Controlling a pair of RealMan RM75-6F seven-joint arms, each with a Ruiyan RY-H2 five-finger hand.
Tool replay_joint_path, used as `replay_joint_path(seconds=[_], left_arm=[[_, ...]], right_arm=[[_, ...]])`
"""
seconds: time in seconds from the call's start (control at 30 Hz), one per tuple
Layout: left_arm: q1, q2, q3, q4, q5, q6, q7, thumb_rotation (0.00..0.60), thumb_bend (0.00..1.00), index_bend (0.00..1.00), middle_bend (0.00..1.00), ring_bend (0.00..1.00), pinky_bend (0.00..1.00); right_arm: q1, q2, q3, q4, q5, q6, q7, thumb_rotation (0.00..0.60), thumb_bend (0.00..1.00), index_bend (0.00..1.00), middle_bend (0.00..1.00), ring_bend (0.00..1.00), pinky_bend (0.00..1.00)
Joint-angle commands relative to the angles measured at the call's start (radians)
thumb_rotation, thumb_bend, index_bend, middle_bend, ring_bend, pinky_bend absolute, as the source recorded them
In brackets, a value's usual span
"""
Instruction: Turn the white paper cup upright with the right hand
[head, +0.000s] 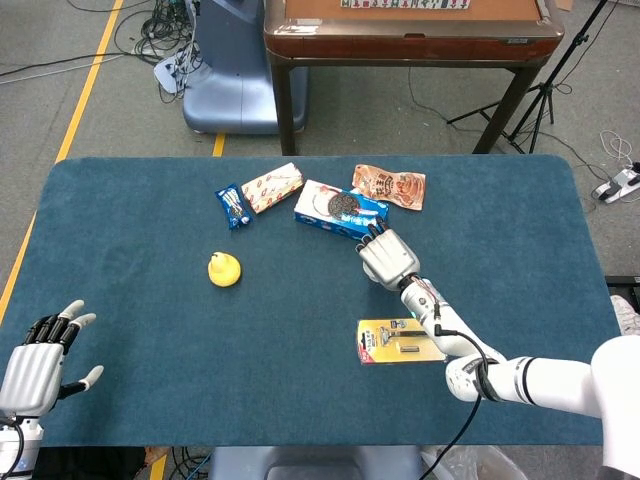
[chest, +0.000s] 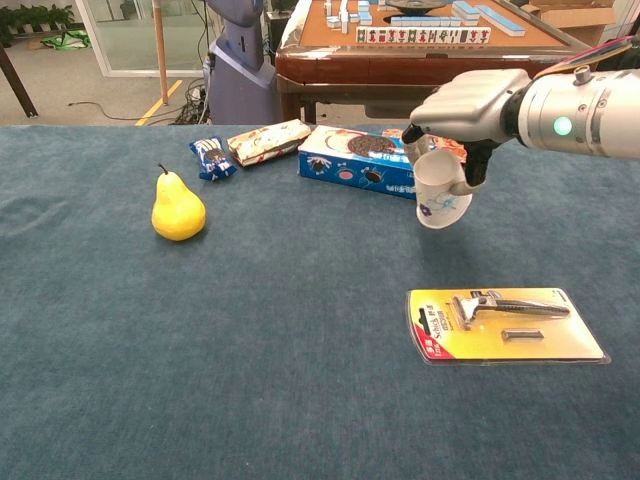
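White paper cup with blue floral print, yellow pear, teal table cloth, silver-grey right robot hand

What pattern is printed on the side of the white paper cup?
A blue flower-like print on the white paper cup, held by the right hand; clearest in the chest view.

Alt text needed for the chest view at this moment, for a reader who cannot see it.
The right robot hand holds a white paper cup with a blue flower print, tilted, above the blue cloth table. A yellow pear stands at left, a carded razor pack lies at right, snack packets behind.
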Motion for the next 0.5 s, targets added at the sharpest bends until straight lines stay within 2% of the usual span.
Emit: replay_joint_path(seconds=[0.03, 0.2, 0.27, 0.37, 0.5], left_arm=[[0.001, 0.0, 0.0, 0.002, 0.0, 0.003, 0.005, 0.6, 0.15, 0.25, 0.13, 0.16, 0.13], [0.005, -0.003, 0.001, 0.005, -0.003, 0.006, 0.01, 0.6, 0.15, 0.25, 0.13, 0.16, 0.13], [0.006, -0.004, 0.001, 0.006, -0.003, 0.006, 0.007, 0.6, 0.15, 0.25, 0.13, 0.16, 0.13], [0.008, -0.004, 0.001, 0.009, -0.004, 0.008, 0.005, 0.6, 0.15, 0.25, 0.13, 0.16, 0.13], [0.009, -0.005, 0.002, 0.013, -0.004, 0.009, 0.002, 0.6, 0.15, 0.25, 0.13, 0.16, 0.13]], right_arm=[[0.067, 0.001, -0.088, -0.032, 0.122, 0.082, -0.223, 0.6, 0.35, 0.48, 0.31, 0.12, 0.03], [0.093, -0.038, -0.118, -0.028, 0.186, 0.105, -0.317, 0.6, 0.35, 0.48, 0.29, 0.08, 0.0], [0.098, -0.05, -0.121, -0.023, 0.209, 0.102, -0.325, 0.6, 0.35, 0.45, 0.27, 0.07, 0.0], [0.101, -0.065, -0.114, -0.022, 0.234, 0.102, -0.317, 0.6, 0.34, 0.29, 0.22, 0.03, 0.0], [0.097, -0.074, -0.091, -0.023, 0.243, 0.088, -0.265, 0.6, 0.26, 0.07, 0.14, 0.0, 0.0]])
